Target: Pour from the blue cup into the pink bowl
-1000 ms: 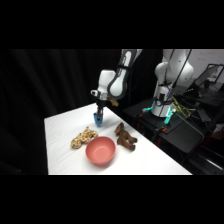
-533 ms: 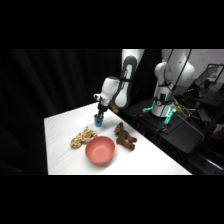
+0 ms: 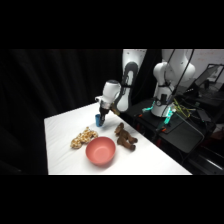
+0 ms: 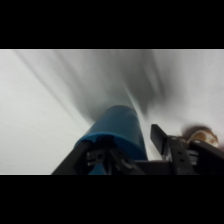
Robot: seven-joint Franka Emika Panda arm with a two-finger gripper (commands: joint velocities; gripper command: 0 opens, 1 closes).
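Opening our claw at the upright blue cup [image 3: 99, 119], we judge the pink bowl [image 3: 100, 151] lies well apart, nearer the bench's [image 3: 150, 162] front edge.

Blue cup [image 3: 99, 120], pink bowl [image 3: 100, 151]

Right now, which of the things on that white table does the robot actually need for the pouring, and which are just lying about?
Needed for the job:
- the blue cup, under the gripper
- the pink bowl

Just lying about:
- the tan plush toy, left of the bowl
- the brown plush toy, right of the bowl
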